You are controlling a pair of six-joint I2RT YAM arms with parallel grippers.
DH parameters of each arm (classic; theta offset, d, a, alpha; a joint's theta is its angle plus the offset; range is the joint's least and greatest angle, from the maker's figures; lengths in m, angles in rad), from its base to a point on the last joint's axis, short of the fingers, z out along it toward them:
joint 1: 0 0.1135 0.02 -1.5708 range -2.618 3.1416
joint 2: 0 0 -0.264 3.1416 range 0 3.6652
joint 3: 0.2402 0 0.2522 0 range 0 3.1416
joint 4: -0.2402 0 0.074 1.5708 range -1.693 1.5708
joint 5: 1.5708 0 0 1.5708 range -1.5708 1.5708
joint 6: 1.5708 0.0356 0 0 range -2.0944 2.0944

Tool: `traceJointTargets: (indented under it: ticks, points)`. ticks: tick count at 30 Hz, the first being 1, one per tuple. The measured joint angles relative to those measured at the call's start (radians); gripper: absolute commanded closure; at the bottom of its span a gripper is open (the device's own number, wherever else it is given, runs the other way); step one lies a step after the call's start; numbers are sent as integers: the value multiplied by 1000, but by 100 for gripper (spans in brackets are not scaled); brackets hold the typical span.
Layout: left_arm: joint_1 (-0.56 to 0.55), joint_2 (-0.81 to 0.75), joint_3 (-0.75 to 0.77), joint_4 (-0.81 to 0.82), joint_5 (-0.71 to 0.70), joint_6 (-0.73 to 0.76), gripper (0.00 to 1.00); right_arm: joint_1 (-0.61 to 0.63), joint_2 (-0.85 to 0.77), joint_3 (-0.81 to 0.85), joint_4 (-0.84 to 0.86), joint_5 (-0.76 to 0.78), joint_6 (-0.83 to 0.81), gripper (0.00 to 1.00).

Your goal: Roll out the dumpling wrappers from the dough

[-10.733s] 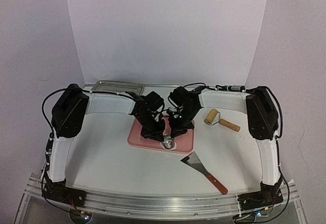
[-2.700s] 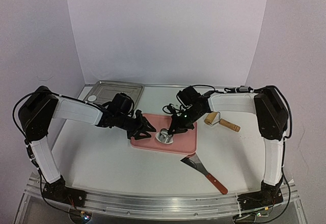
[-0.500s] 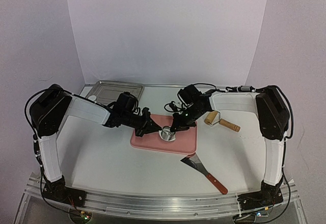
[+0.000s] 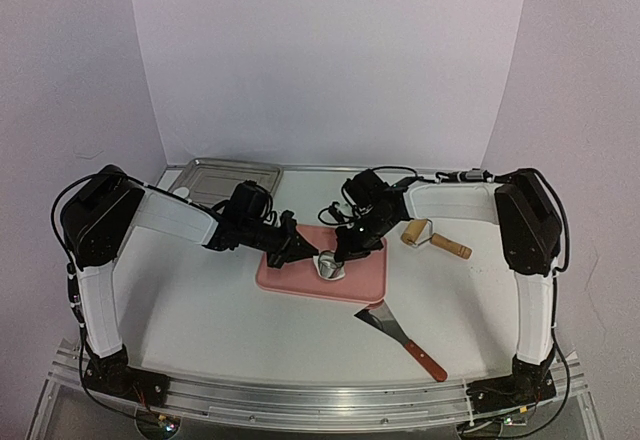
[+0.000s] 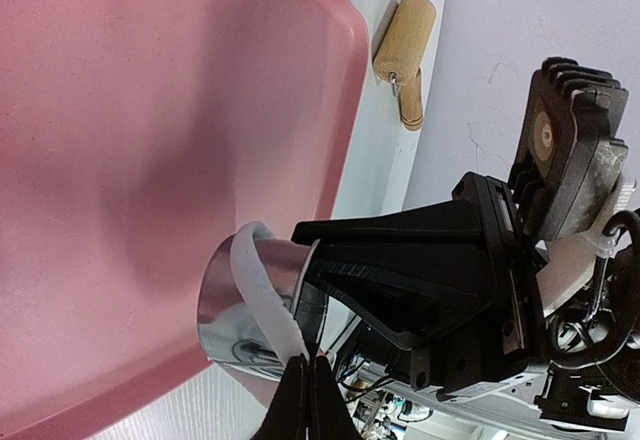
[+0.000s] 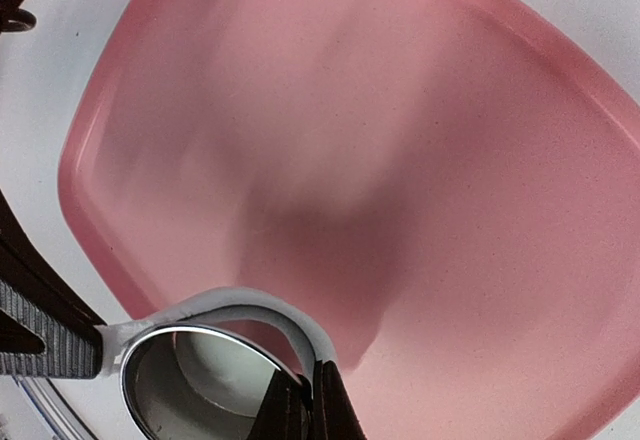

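Far behind the left tool [image 4: 308, 256], a roller lies on the table.

Ring cutter [image 5: 215, 300] looks glossy metal, dough strip [image 5: 268, 310] matt, tray [image 5: 150, 110] smooth plastic.

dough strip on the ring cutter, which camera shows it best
Right wrist: the dough strip's whole arc along the ring cutter rim is clear. Left wrist shows it draped over one side; top external barely shows it.
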State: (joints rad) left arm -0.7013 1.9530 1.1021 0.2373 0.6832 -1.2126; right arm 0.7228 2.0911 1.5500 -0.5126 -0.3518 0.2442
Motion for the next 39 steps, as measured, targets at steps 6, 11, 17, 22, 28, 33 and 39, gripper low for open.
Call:
traceJointTargets:
  ticks: [6, 11, 17, 22, 28, 33, 39]
  points:
    - [0, 0, -1, 9, -14, -8, 100, 9, 2, 0, -8, 27, -13, 100]
    - [0, 0, -1, 27, -13, -17, 100, 14, 8, 0, -13, 41, -17, 100]
    - [0, 0, -1, 36, -4, -19, 100, 18, 24, 0, -14, 40, -30, 100]
    - [0, 9, 18, 37, 0, -18, 100, 20, 29, 0, -16, 31, -40, 100]
    - [6, 70, 93, 44, 11, -15, 100, 24, 29, 0, -14, 12, -58, 100]
    - [43, 97, 125, 43, 22, -8, 100, 24, 29, 0, -6, -6, -62, 100]
    - [81, 140, 171, 34, 48, 13, 100, 24, 25, 0, 4, -40, -65, 100]
